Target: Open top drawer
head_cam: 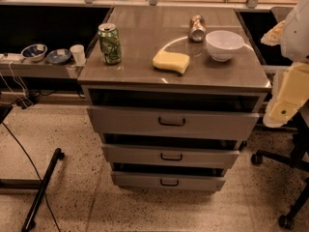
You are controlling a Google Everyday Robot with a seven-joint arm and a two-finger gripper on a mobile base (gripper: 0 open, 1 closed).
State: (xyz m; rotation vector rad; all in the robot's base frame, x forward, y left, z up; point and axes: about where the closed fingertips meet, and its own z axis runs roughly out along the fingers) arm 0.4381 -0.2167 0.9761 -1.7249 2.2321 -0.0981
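Note:
The top drawer (125, 121) is the widest grey front of the cabinet, just under the top slab. Its dark bail handle (172, 122) sits at the centre. A dark gap shows above its front. Two narrower grey drawers (130, 154) (135, 180) lie below it, each with a small handle. My gripper (285, 100) is at the right edge of the view, on the white and yellowish arm. It hangs beside the cabinet's right corner, higher than the cabinet top, apart from the handle.
On the cabinet top (145, 37) stand a green can (110, 43), a yellow sponge (171, 61), a white bowl (224, 44) and a tipped can (197, 28). A left shelf holds bowls (34, 51) and a cup (77, 53). A chair base (289, 163) stands right, a black stand leg (43, 187) left.

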